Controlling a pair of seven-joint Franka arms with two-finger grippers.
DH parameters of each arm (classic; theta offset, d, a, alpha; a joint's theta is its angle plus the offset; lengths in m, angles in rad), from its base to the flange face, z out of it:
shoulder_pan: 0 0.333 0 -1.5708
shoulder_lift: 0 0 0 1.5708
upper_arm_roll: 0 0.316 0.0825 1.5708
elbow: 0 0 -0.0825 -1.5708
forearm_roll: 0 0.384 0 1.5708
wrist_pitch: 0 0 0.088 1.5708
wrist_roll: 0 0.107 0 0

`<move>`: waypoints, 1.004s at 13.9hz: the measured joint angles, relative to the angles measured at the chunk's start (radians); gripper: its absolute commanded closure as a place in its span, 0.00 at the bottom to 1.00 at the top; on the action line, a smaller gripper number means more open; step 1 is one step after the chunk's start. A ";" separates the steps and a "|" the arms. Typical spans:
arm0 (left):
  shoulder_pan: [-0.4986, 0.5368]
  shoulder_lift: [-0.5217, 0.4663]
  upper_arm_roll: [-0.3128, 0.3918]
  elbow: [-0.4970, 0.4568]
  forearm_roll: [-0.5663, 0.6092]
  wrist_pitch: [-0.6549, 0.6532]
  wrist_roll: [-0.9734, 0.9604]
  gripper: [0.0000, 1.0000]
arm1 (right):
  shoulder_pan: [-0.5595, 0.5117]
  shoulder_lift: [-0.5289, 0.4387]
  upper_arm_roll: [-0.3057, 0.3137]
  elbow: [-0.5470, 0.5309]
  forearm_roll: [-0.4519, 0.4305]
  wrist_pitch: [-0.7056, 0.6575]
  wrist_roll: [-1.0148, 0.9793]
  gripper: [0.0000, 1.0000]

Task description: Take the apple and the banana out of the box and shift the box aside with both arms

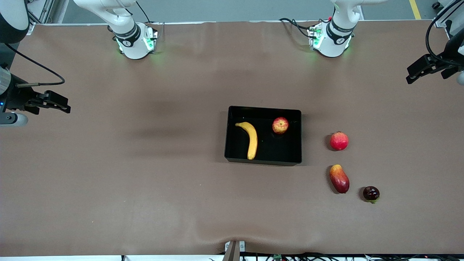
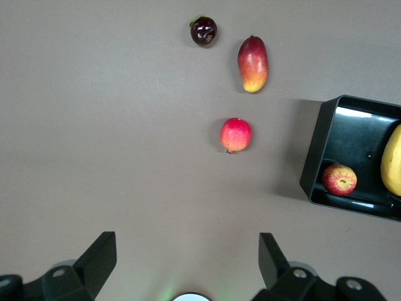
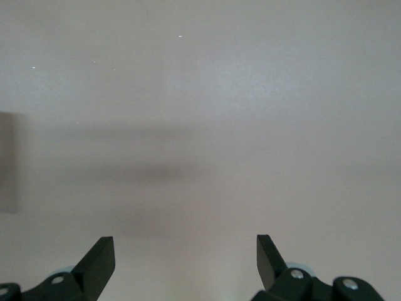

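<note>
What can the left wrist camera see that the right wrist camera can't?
Only the left wrist view shows fruit: a dark round fruit, a mango, a plain red fruit, and one end of the black box with the apple and a bit of the banana in it. It also shows the left gripper, open and empty. Only the right wrist view shows the right gripper, also open and empty. Both show the bare brown table.

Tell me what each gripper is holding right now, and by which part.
Nothing is held. The left gripper and the right gripper both hang open and empty over bare table; the banana and apple lie in the box.
</note>
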 measured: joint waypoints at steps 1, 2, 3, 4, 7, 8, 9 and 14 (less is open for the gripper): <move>0.000 0.000 0.000 0.000 0.000 -0.001 0.000 0.00 | 0.000 0.000 -0.001 0.000 0.000 0.000 0.000 0.00; 0.000 0.000 0.000 0.000 0.000 -0.001 0.000 0.00 | 0.000 0.000 -0.001 0.000 0.000 0.000 0.000 0.00; -0.001 0.000 -0.001 0.000 0.000 -0.002 0.001 0.00 | 0.000 0.000 -0.001 0.000 0.000 0.000 0.000 0.00; -0.004 0.002 -0.001 0.000 0.000 -0.002 0.001 0.00 | 0.000 0.000 -0.001 0.000 0.000 0.000 0.000 0.00; -0.013 0.036 -0.012 0.012 -0.001 -0.002 0.001 0.00 | 0.000 0.000 -0.002 0.000 0.000 0.000 0.000 0.00; -0.018 0.059 -0.022 0.017 -0.002 -0.002 0.001 0.00 | -0.001 0.000 -0.003 0.001 -0.001 0.000 0.000 0.00; -0.027 0.085 -0.034 0.019 -0.003 -0.002 -0.003 0.00 | -0.001 0.000 -0.004 0.001 -0.001 0.000 0.000 0.00; -0.055 0.206 -0.152 0.017 -0.024 0.032 -0.221 0.00 | -0.002 0.000 -0.006 0.001 -0.001 0.000 0.000 0.00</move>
